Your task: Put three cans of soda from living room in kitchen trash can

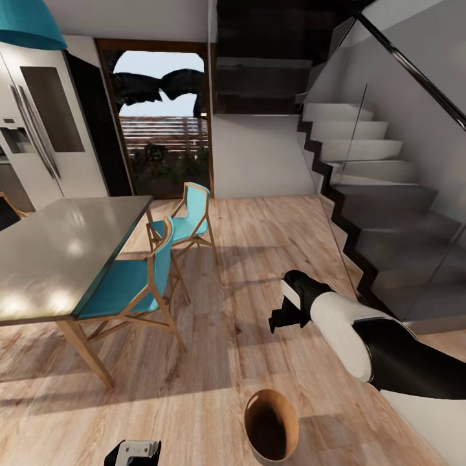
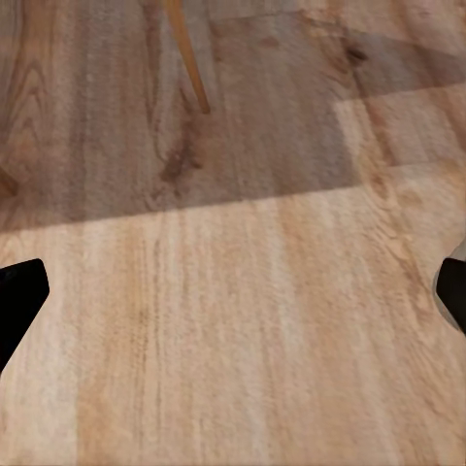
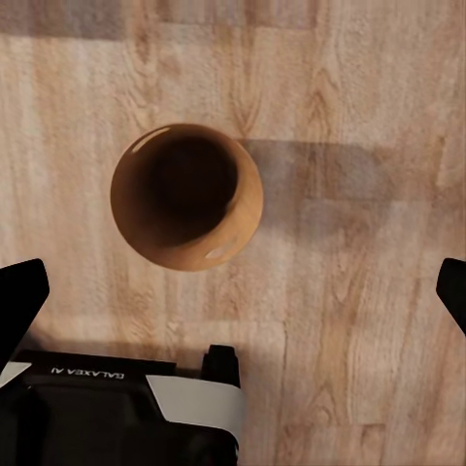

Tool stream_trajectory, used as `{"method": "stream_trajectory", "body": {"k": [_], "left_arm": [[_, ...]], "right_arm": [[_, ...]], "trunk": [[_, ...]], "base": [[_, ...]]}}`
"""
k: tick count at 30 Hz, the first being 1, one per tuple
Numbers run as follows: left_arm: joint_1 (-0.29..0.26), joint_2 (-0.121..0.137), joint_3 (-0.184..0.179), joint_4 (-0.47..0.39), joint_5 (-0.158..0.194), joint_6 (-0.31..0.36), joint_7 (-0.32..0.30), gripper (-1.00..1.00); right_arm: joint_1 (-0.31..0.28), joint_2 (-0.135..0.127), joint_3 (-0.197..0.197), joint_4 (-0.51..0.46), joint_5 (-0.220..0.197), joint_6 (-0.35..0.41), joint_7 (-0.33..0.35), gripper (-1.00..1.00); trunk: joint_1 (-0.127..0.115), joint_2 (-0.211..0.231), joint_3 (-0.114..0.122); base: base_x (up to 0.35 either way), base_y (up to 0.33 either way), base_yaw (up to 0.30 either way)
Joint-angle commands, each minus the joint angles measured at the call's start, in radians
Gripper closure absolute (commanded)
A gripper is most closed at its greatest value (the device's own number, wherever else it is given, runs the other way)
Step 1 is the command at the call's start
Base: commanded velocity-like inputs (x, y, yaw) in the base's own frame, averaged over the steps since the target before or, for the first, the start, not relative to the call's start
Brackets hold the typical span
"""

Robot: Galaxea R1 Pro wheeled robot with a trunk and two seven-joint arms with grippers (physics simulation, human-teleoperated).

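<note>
On the light wood floor (image 1: 259, 246), close in front of the robot and cut by the head view's lower edge, stands the tash can (image 1: 271, 426); it is upright, its long axis vertical, its mouth facing up, with the brown inside in shadow so that any contents are hard to make out. The right wrist view looks straight down into the tash can (image 3: 186, 196), and the right gripper (image 3: 233, 301) hangs above the floor beside it, its 2 dark fingertips wide apart at that picture's edges. The right arm (image 1: 362, 336) reaches in from the right, its dark gripper visible to the head camera. The left gripper (image 2: 233, 301) is likewise spread over bare floor, and just its wrist housing peeks in at the head view's lower edge. A grey table (image 1: 58, 252) is cut off at the left, with 2 teal chairs (image 1: 139, 285) along its right edge.
</note>
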Motion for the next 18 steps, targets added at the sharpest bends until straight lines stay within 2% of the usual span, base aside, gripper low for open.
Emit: {"method": "stream_trajectory", "body": {"k": [1,12,18], "left_arm": [[0.000,0.000,0.000,0.000,0.000,0.000,0.000,-1.00],[0.000,0.000,0.000,0.000,0.000,0.000,0.000,-1.00],[0.000,0.000,0.001,-0.002,0.000,0.000,0.000,-1.00]], "right_arm": [[0.000,0.000,0.000,-0.001,0.000,0.000,0.000,-1.00],[0.001,-0.008,-0.001,-0.013,-0.001,-0.002,0.000,-1.00],[0.001,-0.016,0.000,-0.014,0.000,-0.076,0.000,-1.00]], "trunk": [[0.000,0.000,0.000],[0.000,0.000,0.000],[0.000,0.000,0.000]], "base": [[0.081,0.000,0.000],[0.044,0.000,0.000],[0.005,0.000,0.000]]}}
